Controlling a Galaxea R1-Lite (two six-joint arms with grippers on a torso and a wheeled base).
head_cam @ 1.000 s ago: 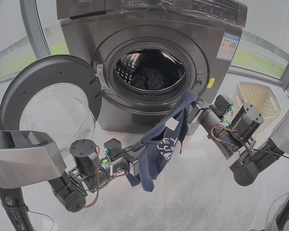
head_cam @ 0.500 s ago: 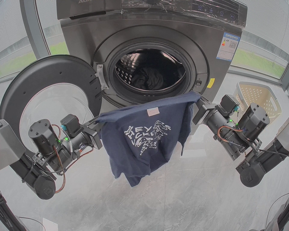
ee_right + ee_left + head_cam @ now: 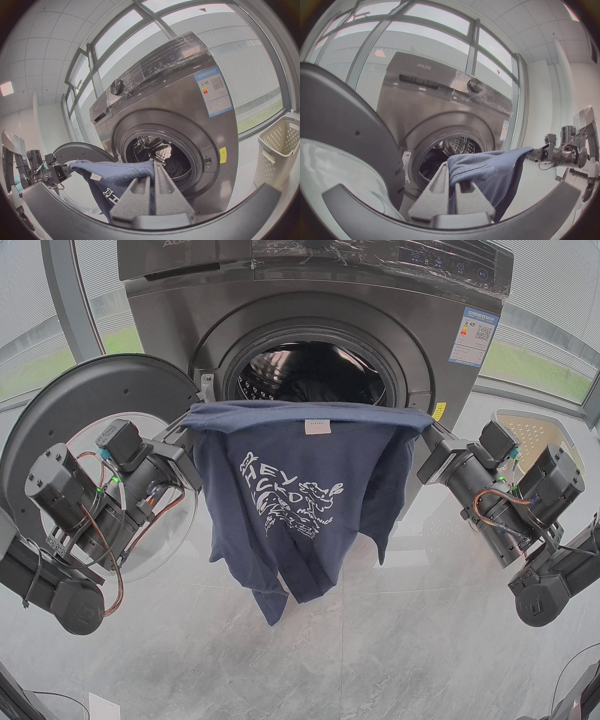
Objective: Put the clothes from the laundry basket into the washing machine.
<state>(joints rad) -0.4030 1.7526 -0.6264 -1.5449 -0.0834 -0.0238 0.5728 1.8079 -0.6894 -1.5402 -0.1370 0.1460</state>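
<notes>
We see the washing machine (image 3: 312, 309) top centre | its door (image 3: 94, 387) centre left | the shirt (image 3: 294, 490) mid-frame before the drum, between left gripper (image 3: 184, 430) and right gripper (image 3: 428, 430) | laundry basket (image 3: 531, 430) far right.

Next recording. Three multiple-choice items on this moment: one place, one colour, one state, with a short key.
1. Where is the T-shirt?
A. lying on the floor
B. stretched between the left gripper and the right gripper, in front of the washing machine
C. folded on top of the machine

2. What colour is it?
A. navy blue
B. red
C. white

3. The machine's door is:
A. shut
B. ajar, nearly closed
C. swung wide open

Key: 1 B, each gripper pinches one shoulder; 2 A, dark blue cloth with white print; 3 C, it stands wide open on the robot's left.
</notes>
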